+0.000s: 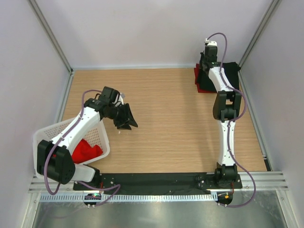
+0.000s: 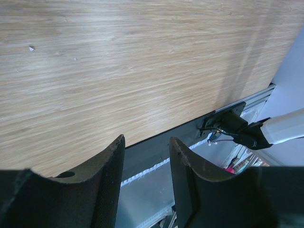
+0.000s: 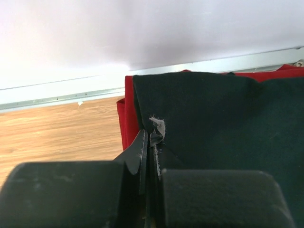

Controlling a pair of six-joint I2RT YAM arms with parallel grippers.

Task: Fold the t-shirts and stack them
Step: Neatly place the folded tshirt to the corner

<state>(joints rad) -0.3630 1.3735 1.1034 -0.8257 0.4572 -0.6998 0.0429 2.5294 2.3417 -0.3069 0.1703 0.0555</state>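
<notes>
We find the middle of the tabletop (image 1: 175,123) bare from front to back, and the left claw (image 1: 126,121) hangs over it with room on every side. The white basket (image 1: 45,135) fills the near left corner under the left arm (image 1: 78,126). Along the right edge the right arm (image 1: 227,128) stretches to the stacked shirts (image 1: 231,71), which crowd the far right corner close to the walls (image 1: 280,71).

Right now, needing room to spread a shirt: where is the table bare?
Bare: the wide middle of the table, between the left gripper and the right arm, and the far left corner. Crowded: near left, the basket with a red shirt; far right, the right gripper pinching the black shirt.
</notes>
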